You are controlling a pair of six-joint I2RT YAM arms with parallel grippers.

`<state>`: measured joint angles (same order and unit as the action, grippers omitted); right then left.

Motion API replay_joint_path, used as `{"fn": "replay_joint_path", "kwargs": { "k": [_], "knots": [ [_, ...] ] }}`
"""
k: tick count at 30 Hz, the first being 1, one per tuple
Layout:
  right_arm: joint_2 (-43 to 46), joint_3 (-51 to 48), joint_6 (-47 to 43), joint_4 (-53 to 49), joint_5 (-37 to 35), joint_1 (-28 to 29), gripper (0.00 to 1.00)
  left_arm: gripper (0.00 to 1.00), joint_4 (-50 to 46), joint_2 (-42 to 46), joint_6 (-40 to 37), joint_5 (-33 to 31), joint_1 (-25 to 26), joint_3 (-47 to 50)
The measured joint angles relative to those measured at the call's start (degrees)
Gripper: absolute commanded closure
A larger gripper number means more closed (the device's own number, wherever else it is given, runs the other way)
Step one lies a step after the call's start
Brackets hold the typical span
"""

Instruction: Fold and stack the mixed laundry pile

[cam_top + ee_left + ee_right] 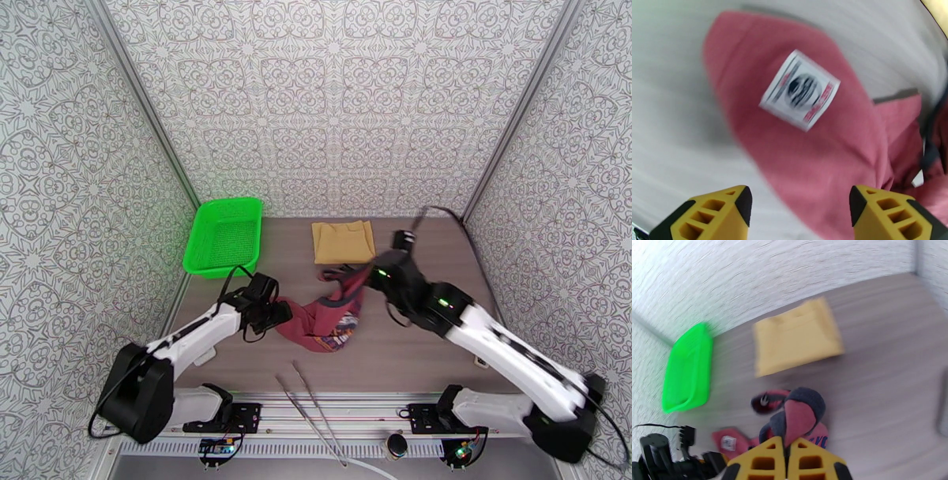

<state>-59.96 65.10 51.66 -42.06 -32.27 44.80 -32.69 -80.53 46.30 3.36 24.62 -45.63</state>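
Observation:
The maroon tank top (328, 317) lies crumpled mid-table, its navy trim and print facing up. My right gripper (371, 278) is shut on a navy-edged strap (800, 415) and holds it lifted off the table; the right wrist view shows the fingers (766, 461) pinched together on the fabric. My left gripper (280, 314) is at the top's left end, open. In the left wrist view its yellow fingers (717, 215) stand wide apart, with maroon cloth and the white label (800, 94) just ahead of and between them. The tan cloth (343, 241) lies folded flat behind the tank top.
A bright green mesh basket (223, 235) stands at the back left corner. Long metal tongs (312, 414) lie across the near edge between the arm bases. Patterned walls enclose the table on three sides.

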Motion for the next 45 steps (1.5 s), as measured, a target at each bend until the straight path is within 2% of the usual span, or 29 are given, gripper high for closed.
{"fn": "replay_joint_path", "kwargs": {
  "k": [3,6,8,12,16,20,27,34,37,40,45],
  "knots": [
    [6.6,-8.0,2.7,-3.1,-1.7,-3.1,1.0,0.34,2.0,-4.8,0.2,-0.6,0.7,-2.2],
    [11.1,-16.6,6.4,-7.2,-2.3,-6.5,1.0,0.45,3.2,-9.9,0.4,-1.1,1.7,-4.2],
    [13.0,-20.7,8.5,-9.7,-2.5,-8.0,1.0,0.59,3.8,-13.3,0.5,-1.5,2.5,-5.4],
    [15.0,-25.6,10.6,-11.7,-2.1,-10.8,1.0,1.0,4.3,-17.2,1.3,-2.0,3.9,-8.8],
    [13.0,-25.8,8.6,-9.8,-0.5,-14.5,1.0,1.0,3.7,-19.6,1.2,-2.2,4.9,-12.5],
    [8.2,-22.1,2.6,-7.5,2.3,-20.1,1.0,1.0,-2.4,-20.5,-0.6,-3.7,4.6,-19.7],
    [-4.3,-0.3,-10.0,-0.8,10.0,-33.9,1.0,1.0,-11.1,-20.2,-6.5,-7.9,-0.2,-43.1],
    [-14.3,20.3,-16.3,3.4,17.9,-41.4,1.0,1.0,-16.0,-18.9,-11.1,-10.9,-5.2,-59.0],
    [-16.1,24.0,-17.3,4.4,20.1,-42.6,1.0,1.0,-16.6,-17.6,-12.5,-11.8,-5.4,-60.1],
    [-15.6,23.3,-17.7,5.5,22.2,-42.9,1.0,1.0,-16.3,-15.2,-13.6,-12.6,-5.2,-57.8],
    [-10.1,9.1,-17.0,9.7,25.9,-42.9,1.0,1.0,-11.1,-6.3,-13.5,-14.6,-3.2,-40.8]
  ]
}}
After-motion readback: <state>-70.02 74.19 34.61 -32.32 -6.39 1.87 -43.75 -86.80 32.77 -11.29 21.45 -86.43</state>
